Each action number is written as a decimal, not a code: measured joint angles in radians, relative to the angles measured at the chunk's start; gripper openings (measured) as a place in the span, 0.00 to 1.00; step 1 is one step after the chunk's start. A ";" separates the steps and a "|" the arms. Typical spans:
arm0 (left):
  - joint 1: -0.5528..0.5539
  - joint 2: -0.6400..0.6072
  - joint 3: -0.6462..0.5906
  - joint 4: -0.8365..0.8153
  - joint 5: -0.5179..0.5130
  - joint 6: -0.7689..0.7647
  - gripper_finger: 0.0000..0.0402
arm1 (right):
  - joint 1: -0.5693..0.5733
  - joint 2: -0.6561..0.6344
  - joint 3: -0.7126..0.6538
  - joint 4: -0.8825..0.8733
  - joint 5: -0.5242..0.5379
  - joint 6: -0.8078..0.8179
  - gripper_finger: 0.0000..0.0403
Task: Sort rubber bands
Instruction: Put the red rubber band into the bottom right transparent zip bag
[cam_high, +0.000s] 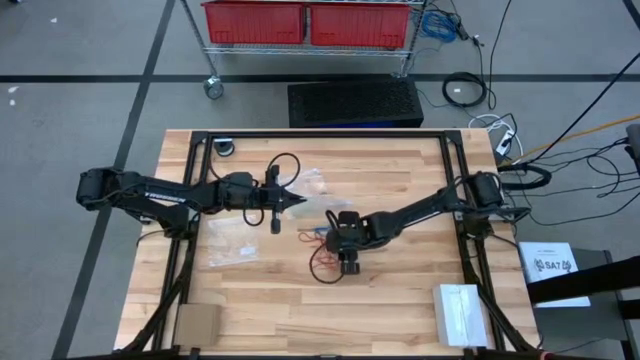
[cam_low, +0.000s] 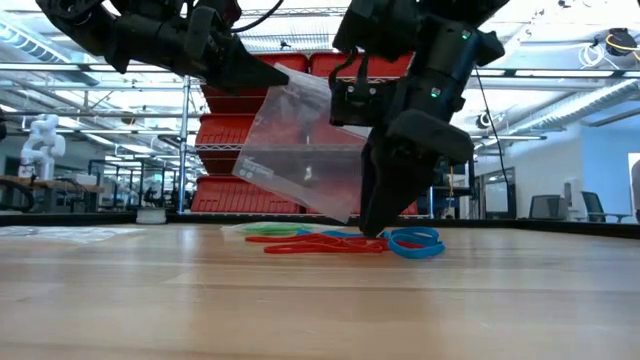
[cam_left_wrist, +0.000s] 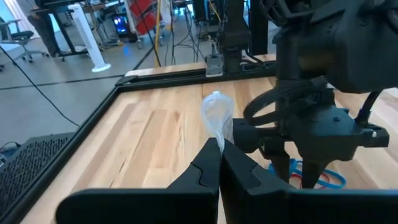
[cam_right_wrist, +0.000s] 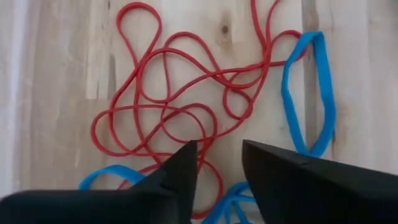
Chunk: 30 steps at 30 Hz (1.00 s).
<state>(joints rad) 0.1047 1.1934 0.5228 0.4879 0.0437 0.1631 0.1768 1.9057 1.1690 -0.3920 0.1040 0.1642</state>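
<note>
Left gripper (cam_low: 262, 72): I see it raised, level, clamped on the bag (cam_low: 300, 150).
Right gripper (cam_right_wrist: 217, 163): pointing down, fingers parted over my red bands (cam_right_wrist: 168, 106).

Two dark, matte-black jointed arms are seen, each ended by a two-finger gripper: the left gripper (cam_left_wrist: 219, 163) with tapered, wedge-shaped fingers, the right gripper (cam_right_wrist: 219, 163) likewise (black cables are looped along both).

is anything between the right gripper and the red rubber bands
Nothing visible. The right gripper is right over the tangled red rubber bands on the table, fingers partly open with bare wood and band between them. The clear bag hangs off to the side.
</note>
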 joint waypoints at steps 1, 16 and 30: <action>0.000 0.000 0.000 -0.001 0.000 0.000 0.00 | -0.001 0.000 0.000 0.000 -0.012 0.000 0.25; 0.000 0.000 0.000 -0.004 0.000 0.000 0.00 | -0.001 0.000 0.000 0.011 -0.028 0.017 0.16; 0.000 0.000 0.000 -0.005 0.000 0.000 0.00 | -0.001 0.010 0.000 0.015 -0.031 0.027 0.17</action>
<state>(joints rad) 0.1047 1.1938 0.5228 0.4831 0.0441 0.1627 0.1761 1.9152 1.1690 -0.3771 0.0727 0.1909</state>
